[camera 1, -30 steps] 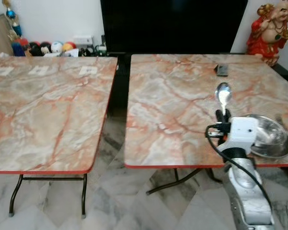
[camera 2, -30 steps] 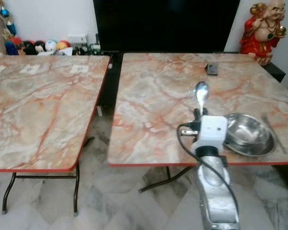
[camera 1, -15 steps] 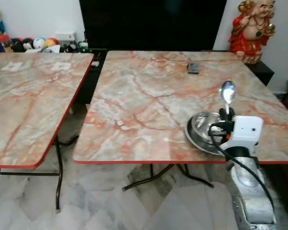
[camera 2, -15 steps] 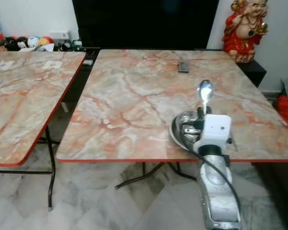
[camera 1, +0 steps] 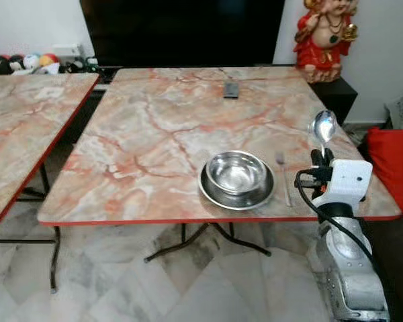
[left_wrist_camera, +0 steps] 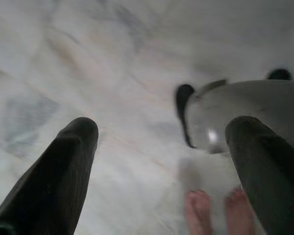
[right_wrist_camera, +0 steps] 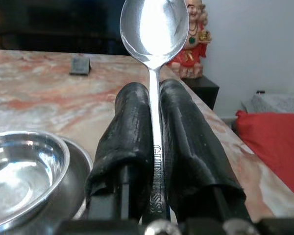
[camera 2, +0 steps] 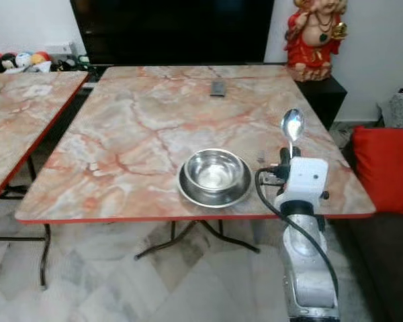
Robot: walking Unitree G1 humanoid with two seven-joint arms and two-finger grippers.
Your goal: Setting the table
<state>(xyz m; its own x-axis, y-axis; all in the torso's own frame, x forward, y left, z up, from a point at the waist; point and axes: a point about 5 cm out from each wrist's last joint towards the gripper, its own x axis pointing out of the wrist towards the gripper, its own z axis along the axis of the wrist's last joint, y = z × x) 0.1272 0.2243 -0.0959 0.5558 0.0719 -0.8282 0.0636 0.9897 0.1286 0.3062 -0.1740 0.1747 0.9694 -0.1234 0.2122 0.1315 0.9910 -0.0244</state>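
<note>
Right wrist view: right gripper (right_wrist_camera: 154, 147) clamped on upright spoon (right_wrist_camera: 155, 29). Steel bowl (camera 1: 236, 172) on desk (camera 1: 154, 121); fork (camera 1: 283, 176) just beside bowl. Left gripper (left_wrist_camera: 161, 147) fingers apart, above floor.

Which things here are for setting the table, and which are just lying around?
For the job:
- shiny metal spoon in the right gripper
- steel bowl on its steel plate
- metal fork

Lying about:
- small dark remote
- red figurine
- red cushion
</note>
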